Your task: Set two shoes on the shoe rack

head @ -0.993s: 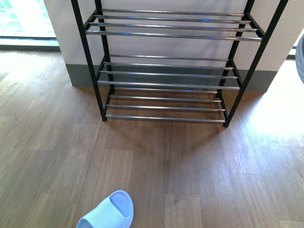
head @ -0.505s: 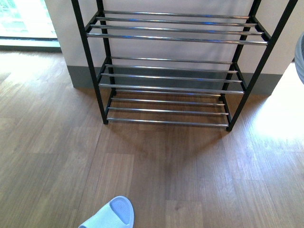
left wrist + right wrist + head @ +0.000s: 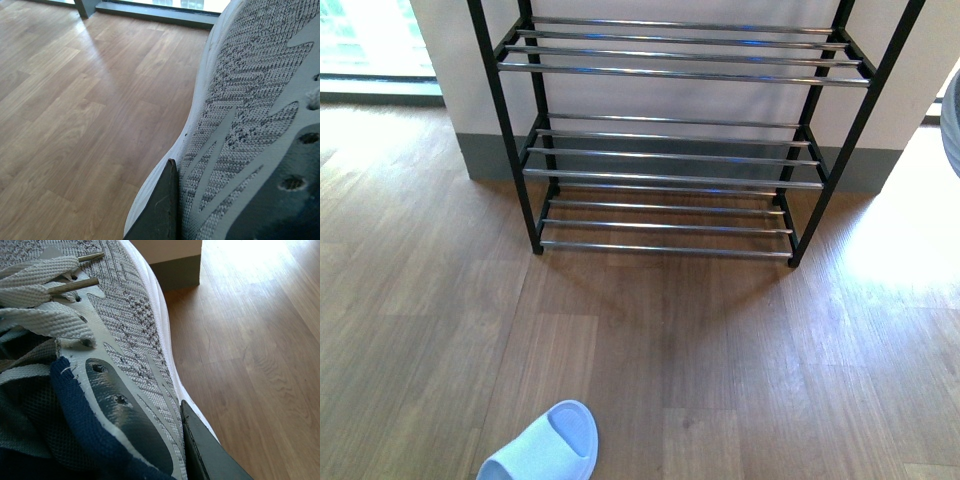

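Observation:
The shoe rack (image 3: 675,160) stands against the wall ahead, with a black frame and three tiers of chrome bars in view, all bare. Neither arm shows in the front view. In the left wrist view one grey knit sneaker (image 3: 250,100) with a white sole fills the right of the frame. My left gripper (image 3: 200,215) is shut on its side wall, and one dark finger (image 3: 161,210) presses the outside. In the right wrist view the other sneaker (image 3: 125,325) shows its laces and navy lining. My right gripper (image 3: 165,450) is shut on it, one dark finger (image 3: 205,452) outside. Both shoes hang above the wood floor.
A light blue slipper (image 3: 545,448) lies on the floor near the front, left of centre. A grey curved shape (image 3: 952,120) shows at the right edge of the front view. A skirting corner (image 3: 175,262) stands near the right sneaker's toe. A window sill (image 3: 155,12) runs along the floor.
The front view shifted a little half a second ago and came back. The rack and slipper sit about where they were a second ago.

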Controlling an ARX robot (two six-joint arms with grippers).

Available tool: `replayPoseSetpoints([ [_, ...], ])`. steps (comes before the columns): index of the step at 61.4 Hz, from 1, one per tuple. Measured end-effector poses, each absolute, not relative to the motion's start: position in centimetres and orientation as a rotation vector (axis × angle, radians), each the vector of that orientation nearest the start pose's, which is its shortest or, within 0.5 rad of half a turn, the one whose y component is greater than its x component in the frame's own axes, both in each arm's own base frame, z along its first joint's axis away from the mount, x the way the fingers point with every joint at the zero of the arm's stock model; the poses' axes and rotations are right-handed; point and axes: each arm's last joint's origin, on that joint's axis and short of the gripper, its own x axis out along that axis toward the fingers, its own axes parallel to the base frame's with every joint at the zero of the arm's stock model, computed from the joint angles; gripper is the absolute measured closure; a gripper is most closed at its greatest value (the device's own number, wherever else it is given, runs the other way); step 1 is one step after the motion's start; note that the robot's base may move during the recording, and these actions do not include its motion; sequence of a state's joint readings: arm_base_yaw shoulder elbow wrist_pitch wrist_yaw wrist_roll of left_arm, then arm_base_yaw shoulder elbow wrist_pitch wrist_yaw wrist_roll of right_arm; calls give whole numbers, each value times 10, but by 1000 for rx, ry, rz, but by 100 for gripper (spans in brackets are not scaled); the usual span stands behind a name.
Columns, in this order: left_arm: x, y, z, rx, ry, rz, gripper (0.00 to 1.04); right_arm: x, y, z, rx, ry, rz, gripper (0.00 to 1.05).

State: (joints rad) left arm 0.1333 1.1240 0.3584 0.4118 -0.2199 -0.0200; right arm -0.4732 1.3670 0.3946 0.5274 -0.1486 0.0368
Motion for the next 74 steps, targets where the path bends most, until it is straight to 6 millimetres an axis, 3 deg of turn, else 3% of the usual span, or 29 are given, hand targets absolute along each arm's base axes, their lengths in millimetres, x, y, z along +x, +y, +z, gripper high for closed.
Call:
replayPoseSetpoints([
  [74, 211, 34, 182, -5, 352, 343, 103, 216, -107, 152, 172, 419, -341, 104],
])
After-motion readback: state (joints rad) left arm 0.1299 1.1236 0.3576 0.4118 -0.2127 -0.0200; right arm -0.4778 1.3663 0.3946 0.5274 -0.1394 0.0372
